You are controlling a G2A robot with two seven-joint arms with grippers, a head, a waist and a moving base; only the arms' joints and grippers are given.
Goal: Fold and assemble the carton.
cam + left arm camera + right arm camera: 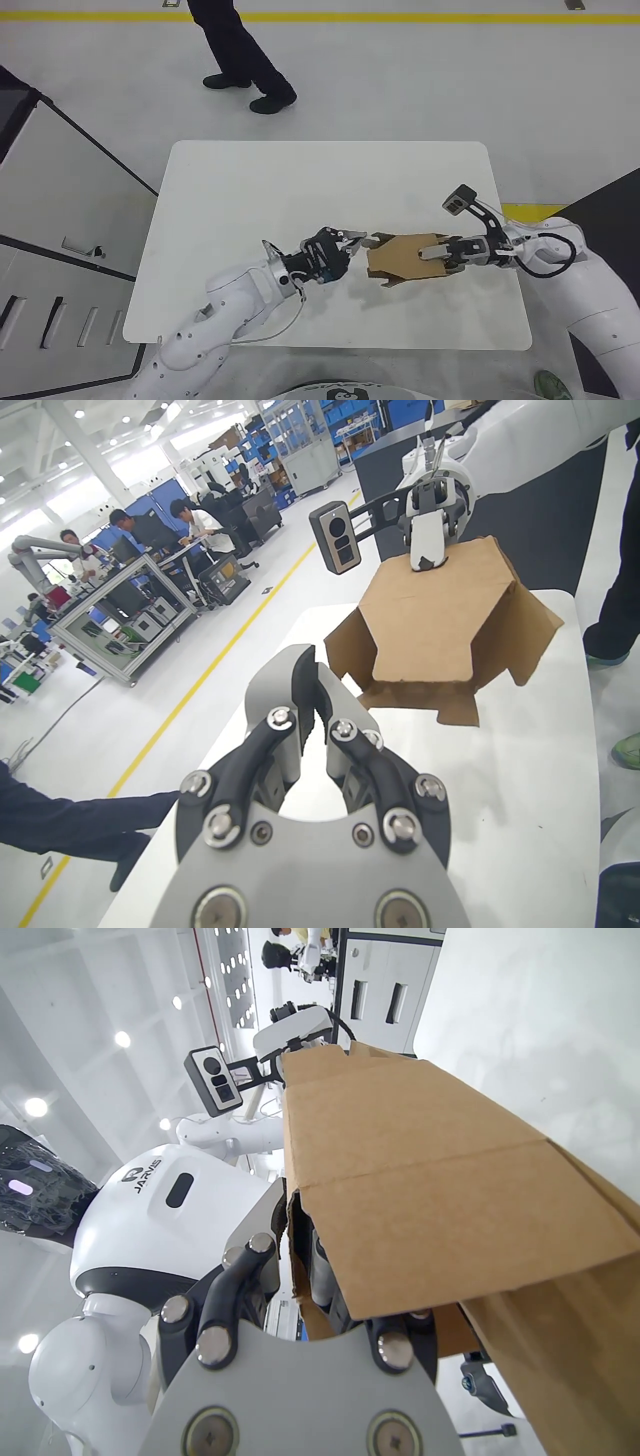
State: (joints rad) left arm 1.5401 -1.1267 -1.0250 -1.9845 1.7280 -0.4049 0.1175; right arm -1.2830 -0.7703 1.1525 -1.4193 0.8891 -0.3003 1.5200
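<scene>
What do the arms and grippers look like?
The left arm and right arm have glossy white shells, black wrist sections, a thin looped cable each. The left gripper and right gripper: grey metal plate, silver screws, black linkage bars, pale fingers with black pads. A boxy camera on a black bracket sits by each wrist.

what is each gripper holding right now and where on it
The right gripper clamps the carton by its top panel's edge, at the end nearest that arm. The left gripper holds nothing, just short of the carton's other end.
</scene>
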